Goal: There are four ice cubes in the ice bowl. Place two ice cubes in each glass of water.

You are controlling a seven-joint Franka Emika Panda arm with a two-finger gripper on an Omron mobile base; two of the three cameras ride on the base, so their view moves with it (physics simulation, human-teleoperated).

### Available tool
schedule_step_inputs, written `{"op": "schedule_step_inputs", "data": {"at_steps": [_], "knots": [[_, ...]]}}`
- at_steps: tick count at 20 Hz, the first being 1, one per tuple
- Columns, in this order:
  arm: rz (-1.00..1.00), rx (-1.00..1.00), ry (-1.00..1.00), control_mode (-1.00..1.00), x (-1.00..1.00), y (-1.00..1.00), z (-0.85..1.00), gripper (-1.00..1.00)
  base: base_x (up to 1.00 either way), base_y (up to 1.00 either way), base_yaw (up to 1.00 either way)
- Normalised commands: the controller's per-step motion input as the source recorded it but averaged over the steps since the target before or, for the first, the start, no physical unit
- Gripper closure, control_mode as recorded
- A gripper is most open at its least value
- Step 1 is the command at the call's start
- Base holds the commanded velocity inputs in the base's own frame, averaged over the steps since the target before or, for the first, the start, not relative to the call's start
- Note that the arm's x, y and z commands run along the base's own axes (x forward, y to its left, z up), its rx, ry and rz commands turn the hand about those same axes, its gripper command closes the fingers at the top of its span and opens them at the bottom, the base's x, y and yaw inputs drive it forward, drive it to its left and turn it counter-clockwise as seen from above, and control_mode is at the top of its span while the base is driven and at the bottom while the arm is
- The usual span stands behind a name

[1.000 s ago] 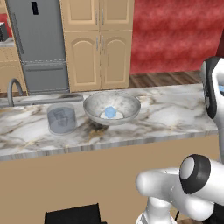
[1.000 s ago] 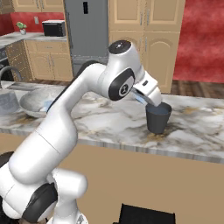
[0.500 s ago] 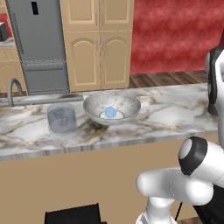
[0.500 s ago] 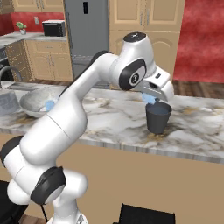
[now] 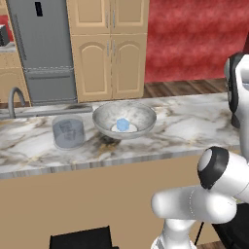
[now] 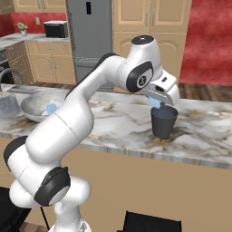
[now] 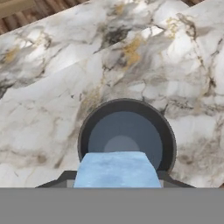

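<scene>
Ice cube [image 7: 117, 169] in gripper [image 6: 157, 102], directly above dark glass [image 6: 164, 121].

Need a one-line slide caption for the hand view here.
Gripper holding a pale blue ice cube directly above the open dark glass on the marble counter.

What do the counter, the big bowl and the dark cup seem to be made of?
Counter: polished marble, by its grey and gold veins on white. Bowl: probably speckled stone or glazed ceramic, mottled grey. Dark cup: smoky glass or plastic, likely; smooth charcoal walls, matte.
</scene>
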Motion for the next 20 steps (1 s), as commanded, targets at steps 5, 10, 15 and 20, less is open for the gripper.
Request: {"op": "schedule_step_inputs", "data": {"at_steps": [5, 10, 15, 20], "knots": [[0.0, 0.01, 0.0, -1.0, 0.0, -0.04, -0.19, 1.0, 0.0, 0.0, 0.0], [0.0, 0.06, 0.0, -1.0, 0.02, -0.28, -0.02, 1.0, 0.0, 0.0, 0.0], [0.0, 0.06, 0.0, -1.0, 0.17, -0.31, 0.0, 1.0, 0.0, 0.0, 0.0], [0.0, 0.03, 0.0, -1.0, 0.31, -0.05, 0.0, 1.0, 0.0, 0.0, 0.0]]}}
